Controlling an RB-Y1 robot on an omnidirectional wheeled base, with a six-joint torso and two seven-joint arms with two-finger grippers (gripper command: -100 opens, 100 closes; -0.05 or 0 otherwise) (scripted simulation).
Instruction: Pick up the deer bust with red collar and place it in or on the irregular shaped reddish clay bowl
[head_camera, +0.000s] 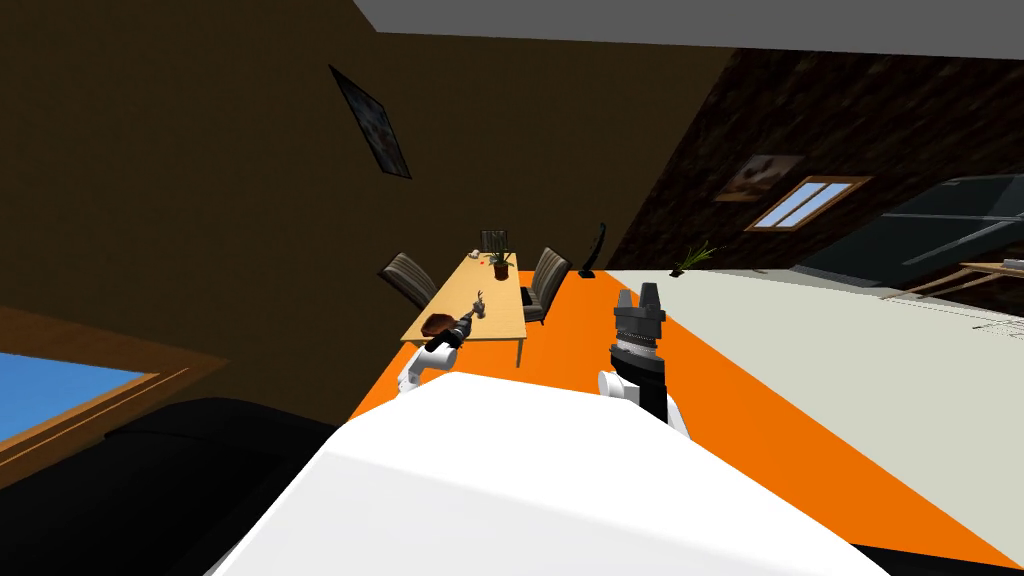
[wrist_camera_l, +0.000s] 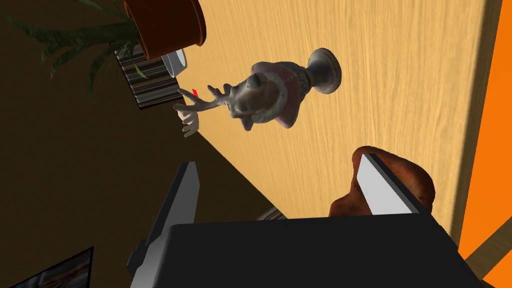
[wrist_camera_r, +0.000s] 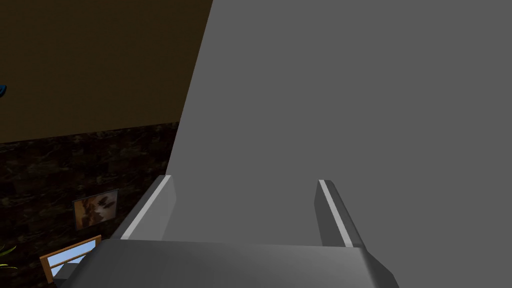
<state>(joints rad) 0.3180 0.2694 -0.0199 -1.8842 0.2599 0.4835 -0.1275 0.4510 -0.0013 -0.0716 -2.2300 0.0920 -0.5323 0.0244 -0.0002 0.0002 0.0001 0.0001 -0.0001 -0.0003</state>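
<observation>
Nearest me, my right gripper (wrist_camera_r: 246, 182) is raised, fingers spread. At the near corner of the tabletop (wrist_camera_l: 400, 75), my left gripper (wrist_camera_l: 277, 161) hangs with fingers spread, and the reddish clay bowl (wrist_camera_l: 422, 182) is close by one finger. Beyond the bowl and apart from it, the deer bust (wrist_camera_l: 265, 95) stands ungripped. Further along is a potted plant (wrist_camera_l: 165, 27).

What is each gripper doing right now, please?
Left gripper: open, holding nothing, deer bust ahead of it.
Right gripper: open, holding nothing.
</observation>
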